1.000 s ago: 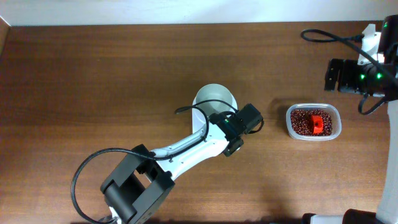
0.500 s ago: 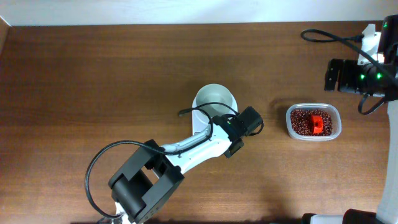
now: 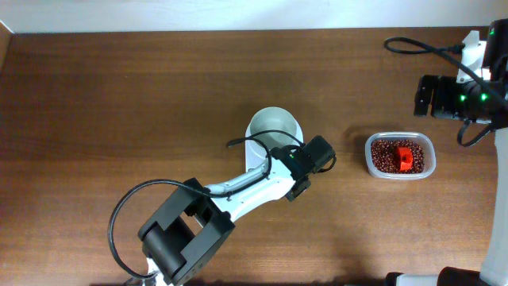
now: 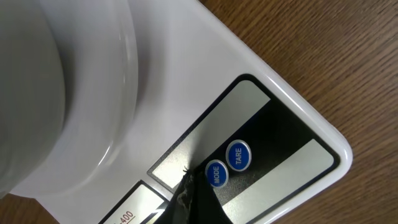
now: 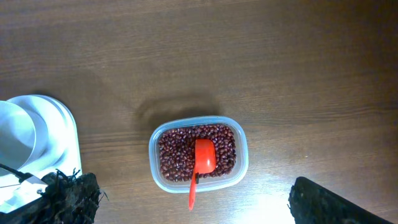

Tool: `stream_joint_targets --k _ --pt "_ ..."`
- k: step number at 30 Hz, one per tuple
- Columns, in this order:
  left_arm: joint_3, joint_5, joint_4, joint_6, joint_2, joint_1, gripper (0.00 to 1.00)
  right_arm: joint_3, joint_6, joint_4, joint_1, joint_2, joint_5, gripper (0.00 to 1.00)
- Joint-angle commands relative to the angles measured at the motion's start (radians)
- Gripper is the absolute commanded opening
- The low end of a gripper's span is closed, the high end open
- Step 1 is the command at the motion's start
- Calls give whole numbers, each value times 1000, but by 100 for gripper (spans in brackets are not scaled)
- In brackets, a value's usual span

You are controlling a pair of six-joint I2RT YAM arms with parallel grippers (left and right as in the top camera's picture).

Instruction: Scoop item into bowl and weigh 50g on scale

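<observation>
Looking from overhead, the small white bowl (image 3: 274, 127) is seen near the middle of the brown table (image 3: 119, 103), standing on the white scale (image 4: 280, 112), which is mostly covered by the left arm. The left gripper (image 4: 186, 198) is held low over the front edge of the scale, on the near side of the bowl, and its jaws are pressed fully together with nothing between them. In the left wrist view the dark tip is placed just beside the blue MODE button (image 4: 216, 173), with the TARE button (image 4: 237, 155) next to it on the right and the grey display (image 4: 211, 130) above them; whether the tip touches the panel cannot be told.

The beans (image 5: 174, 155) are all lying in a clear plastic container (image 3: 429, 143), set to the right of the scale and apart from it. A red scoop (image 5: 204, 155) is resting in the heap, its handle leaning over the near rim.

The right gripper (image 3: 425, 97) is held at the far right, well apart from the container, with its jaws spread wide and nothing held.
</observation>
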Motion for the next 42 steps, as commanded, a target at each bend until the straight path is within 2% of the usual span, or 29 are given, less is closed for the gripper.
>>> stream_joint_targets --k 1,19,22,30,34,42 --pt "-10 -14 -13 4 17 10 0 9 4 -1 -3 -5 -5 99" --pt "-11 5 -16 5 46 11 0 9 4 0 -3 -4 -6 99" --pt "-11 53 -12 55 63 11 0 9 4 0 -3 -4 -6 99" --pt "0 48 -18 54 62 11 0 9 4 0 -3 -4 -6 99" --pt "18 34 -45 53 -25 11 0 9 4 0 -3 -5 -6 99" --pt "20 34 -51 14 -341 18 0 9 4 0 -3 -4 -6 99"
